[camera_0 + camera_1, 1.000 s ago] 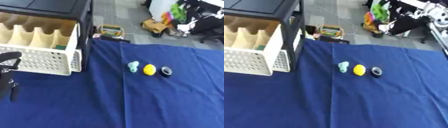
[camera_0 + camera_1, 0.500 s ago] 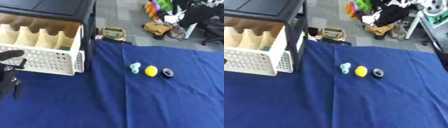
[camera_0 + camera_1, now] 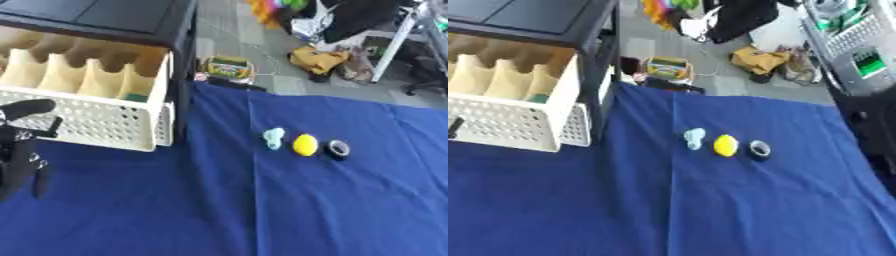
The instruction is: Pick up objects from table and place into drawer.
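L hand (image 3: 19, 150) shows at left edge of left eye view, black, thumb up & out, fingers pointing roughly level, relaxed, holding nothing; R hand unseen.

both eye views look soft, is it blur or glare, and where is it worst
Left eye view: overall blur, no glare; the black left hand is smeared, the pale blue lump has soft edges. Right eye view: the same softness on the yellow round object and white perforated drawer; lighting even.

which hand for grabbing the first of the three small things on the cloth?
Left, tentatively. Only the left hand shows, low beside the white drawer. The pale blue thing lies nearest that side. The right hand is out of view.
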